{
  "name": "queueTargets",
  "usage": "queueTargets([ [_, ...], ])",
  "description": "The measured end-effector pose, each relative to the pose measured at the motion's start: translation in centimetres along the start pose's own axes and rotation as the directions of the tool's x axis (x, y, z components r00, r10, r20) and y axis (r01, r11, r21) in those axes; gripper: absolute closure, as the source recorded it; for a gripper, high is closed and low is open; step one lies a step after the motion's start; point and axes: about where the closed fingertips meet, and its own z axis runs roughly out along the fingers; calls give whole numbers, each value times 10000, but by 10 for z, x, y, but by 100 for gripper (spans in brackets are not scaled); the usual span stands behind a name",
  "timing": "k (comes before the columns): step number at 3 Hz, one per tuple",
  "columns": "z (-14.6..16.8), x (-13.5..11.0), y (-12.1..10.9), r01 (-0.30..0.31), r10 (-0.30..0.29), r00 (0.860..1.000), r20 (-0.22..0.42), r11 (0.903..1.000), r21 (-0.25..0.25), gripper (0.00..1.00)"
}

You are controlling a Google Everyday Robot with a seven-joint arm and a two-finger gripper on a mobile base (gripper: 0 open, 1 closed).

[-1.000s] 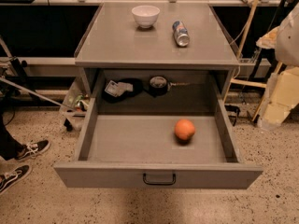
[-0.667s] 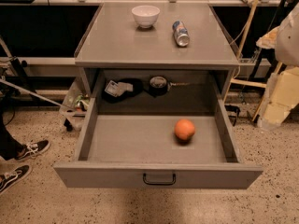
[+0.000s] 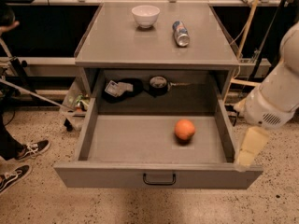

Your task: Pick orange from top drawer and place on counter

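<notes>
Barely started: yet to lift the orange (image 3: pixel 185 129), right of centre in the open top drawer (image 3: pixel 112 175), onto the counter (image 3: pixel 140 45), with the gripper (image 3: pixel 249 148) out past the drawer's near right corner, spread wide open.

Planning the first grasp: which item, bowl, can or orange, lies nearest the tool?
The orange, in the open top drawer; the tool hangs by the drawer's right front corner. The bowl and can sit up on the counter.
</notes>
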Motion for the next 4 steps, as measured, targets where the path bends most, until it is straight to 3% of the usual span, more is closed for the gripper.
queueTargets([
  [1,113,22,-15,-666,717,9967,385,9905,-1205,0],
  [2,112,22,-13,-648,698,9968,402,9914,-1138,0],
  [3,76,0,-11,-62,75,9987,511,9997,-247,0],
  [4,28,-43,-23,900,-946,9913,910,9945,540,0],
])
